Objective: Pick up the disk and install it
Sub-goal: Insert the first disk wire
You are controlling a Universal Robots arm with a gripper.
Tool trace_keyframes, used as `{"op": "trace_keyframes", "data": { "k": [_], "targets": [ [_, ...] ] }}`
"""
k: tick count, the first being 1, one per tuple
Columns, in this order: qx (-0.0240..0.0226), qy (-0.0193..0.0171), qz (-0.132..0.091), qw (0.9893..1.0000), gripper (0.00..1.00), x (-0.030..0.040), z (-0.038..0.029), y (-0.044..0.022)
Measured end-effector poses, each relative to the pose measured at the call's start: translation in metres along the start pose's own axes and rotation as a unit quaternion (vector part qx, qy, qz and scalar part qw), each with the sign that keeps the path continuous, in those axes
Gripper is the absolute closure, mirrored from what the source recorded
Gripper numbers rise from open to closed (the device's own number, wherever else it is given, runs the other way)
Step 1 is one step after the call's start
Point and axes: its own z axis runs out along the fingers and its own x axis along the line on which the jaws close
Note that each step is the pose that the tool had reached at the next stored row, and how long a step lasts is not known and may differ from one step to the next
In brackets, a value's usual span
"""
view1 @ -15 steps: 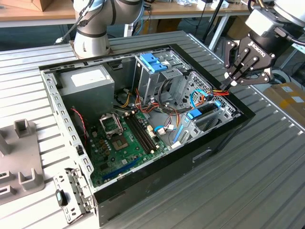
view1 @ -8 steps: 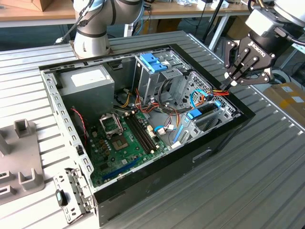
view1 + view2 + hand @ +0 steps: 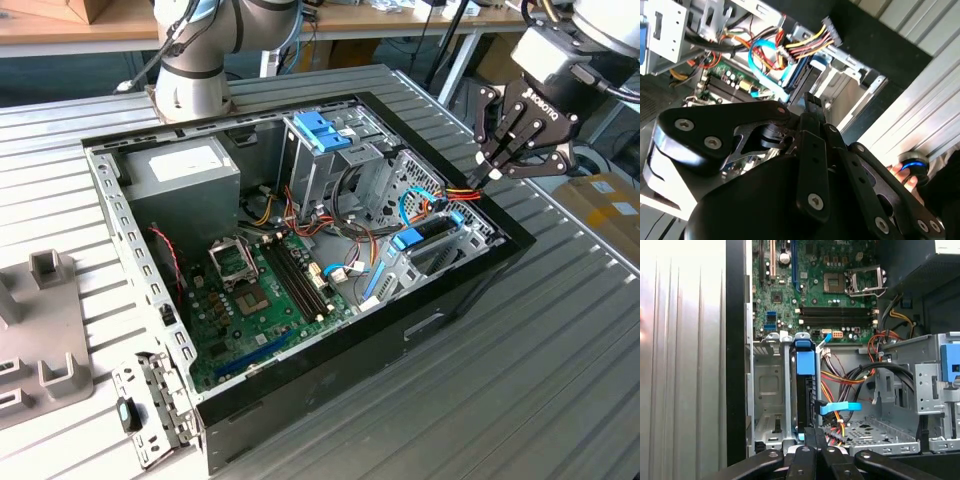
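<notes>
Hovering at the open PC case's (image 3: 330, 375) edge on the exterior view's right, the gripper (image 3: 474, 182) is showing its fingers pinched together, tips meeting, w/ nothing clamped btwn them. The disk (image 3: 432, 232) is sitting on edge in the drive bay (image 3: 478, 228) right below, blue carrier frame facing up. In the first wrist view the fingertips (image 3: 809, 445) are lying directly over the disk's (image 3: 805, 395) near end; can't tell if they're touching it. Red and yellow power wires (image 3: 455, 190) are running just beside the tips.
</notes>
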Motion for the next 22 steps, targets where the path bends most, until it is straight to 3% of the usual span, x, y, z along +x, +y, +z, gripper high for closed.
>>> {"op": "trace_keyframes", "data": {
  "k": [1,2,3,9,16,22],
  "targets": [
    [0.0056,0.0000,0.000,1.0000,0.90,0.0000,0.0001,0.0000],
    [0.0162,0.0000,-0.001,0.9999,0.90,0.0000,0.0002,0.0000],
    [0.0237,-0.0002,-0.002,0.9997,0.90,0.0001,0.0005,0.0000],
    [0.0243,0.0004,-0.003,0.9997,0.90,-0.0002,0.0004,-0.0011],
    [0.0211,0.0042,-0.041,0.9989,0.90,-0.0001,0.0042,-0.0074],
    [0.0186,0.0080,-0.071,0.9973,0.90,0.0001,0.0076,-0.0106]
  ]
}}
